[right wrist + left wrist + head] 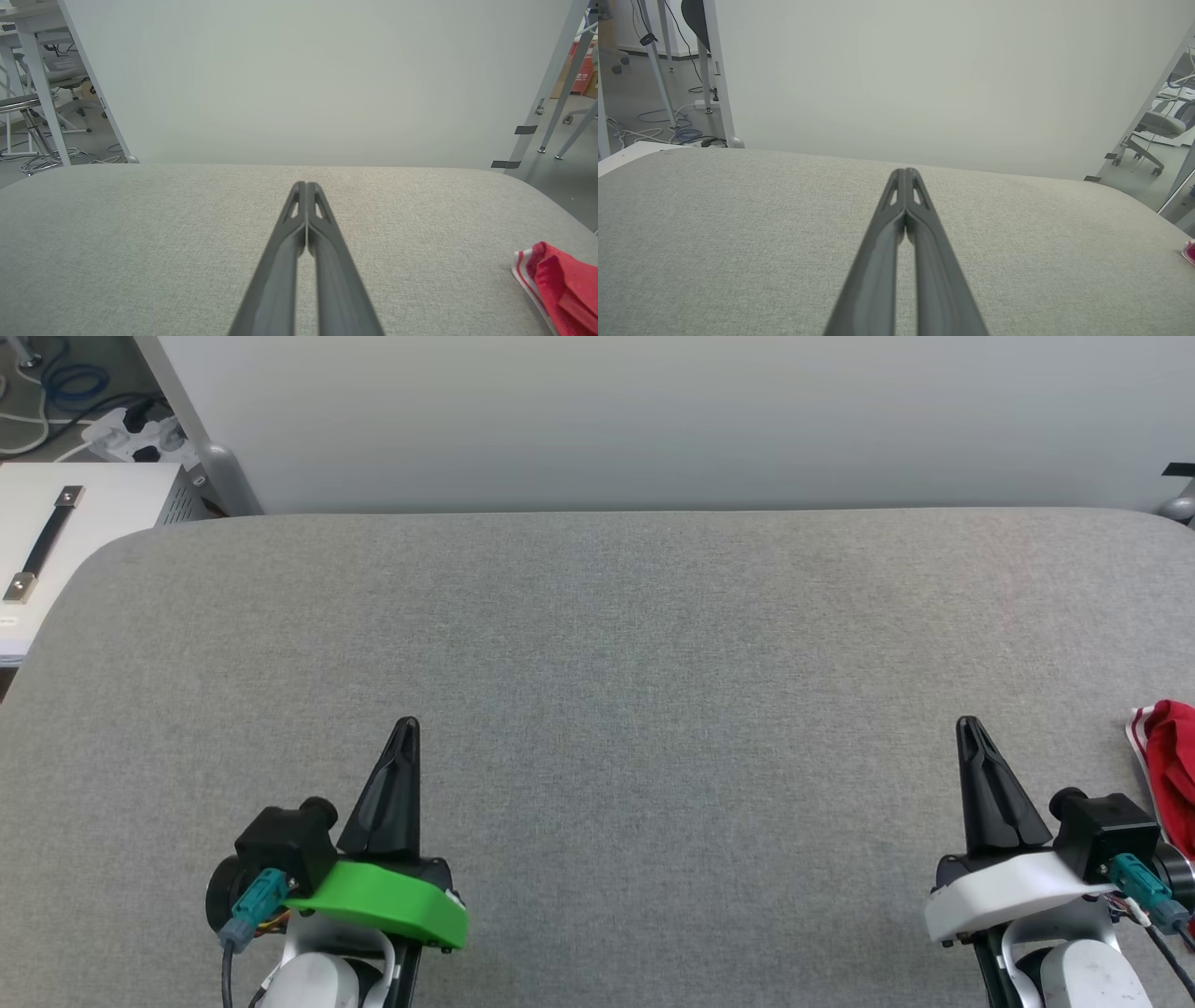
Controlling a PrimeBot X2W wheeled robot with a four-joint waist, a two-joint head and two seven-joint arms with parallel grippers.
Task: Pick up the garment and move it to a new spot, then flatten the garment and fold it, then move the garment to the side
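A bunched red garment [1173, 765] with striped red-white trim lies at the right edge of the grey table, mostly cut off by the frame. The right wrist view shows its corner, the garment [558, 284], at the lower right, and a sliver of the garment [1190, 252] sits at the right edge of the left wrist view. My left gripper [407, 723] hovers shut over the near left of the table, holding nothing. My right gripper [967, 721] is shut and empty too, a short way left of the garment.
The grey fabric-covered table [597, 644] spans the view, with a pale wall panel [653, 420] behind its far edge. A white cabinet with a black handle [47, 541] stands off the far left corner, with cables on the floor beyond it.
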